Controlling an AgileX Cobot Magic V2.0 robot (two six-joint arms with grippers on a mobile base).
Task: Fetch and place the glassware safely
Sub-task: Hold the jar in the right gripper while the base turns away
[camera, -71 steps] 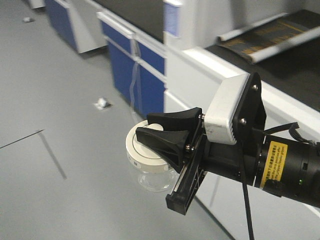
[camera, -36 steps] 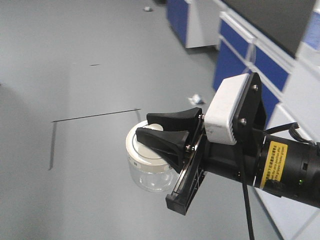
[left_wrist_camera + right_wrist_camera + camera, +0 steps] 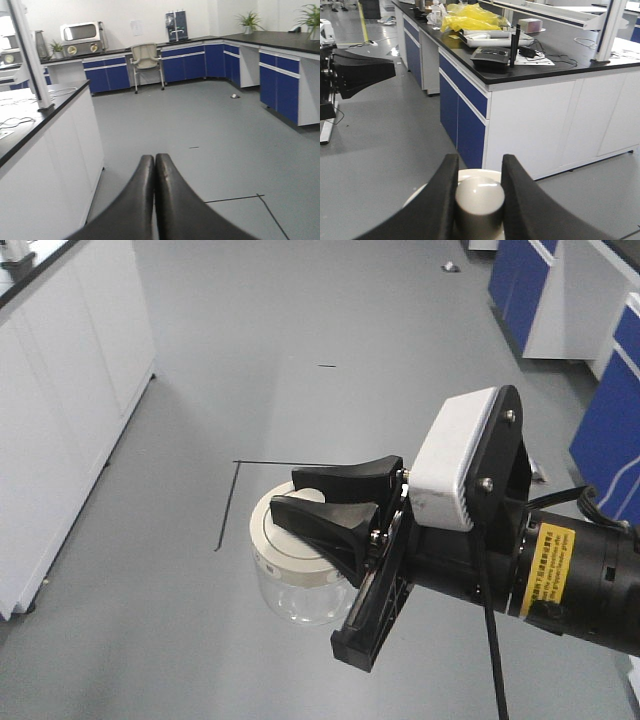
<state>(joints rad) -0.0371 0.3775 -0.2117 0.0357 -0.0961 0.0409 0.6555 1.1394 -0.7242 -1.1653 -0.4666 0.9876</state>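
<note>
The glassware is a small clear glass jar [image 3: 297,598] with a round cream-white lid [image 3: 275,545]. It hangs in the air above the grey floor. My right gripper [image 3: 287,491] is shut on the lid's central knob [image 3: 480,198]; in the right wrist view the black fingers [image 3: 442,190] press the knob from both sides. My left gripper [image 3: 154,158] is shut with nothing between its fingers, pointing over the floor. Its black finger also shows at the left edge of the right wrist view, as the left gripper finger [image 3: 362,73].
A white cabinet [image 3: 60,410] stands at the left and blue cabinets [image 3: 610,410] at the right of the front view. Thin black lines [image 3: 232,495] mark the floor. A black-topped lab bench [image 3: 520,72] with a yellow bag [image 3: 470,21] is near. A chair [image 3: 146,57] stands far off.
The whole view has swung: the blue cabinets slid off to the right and a white cabinet came in at the left. The right gripper and jar keep their place in the picture.
</note>
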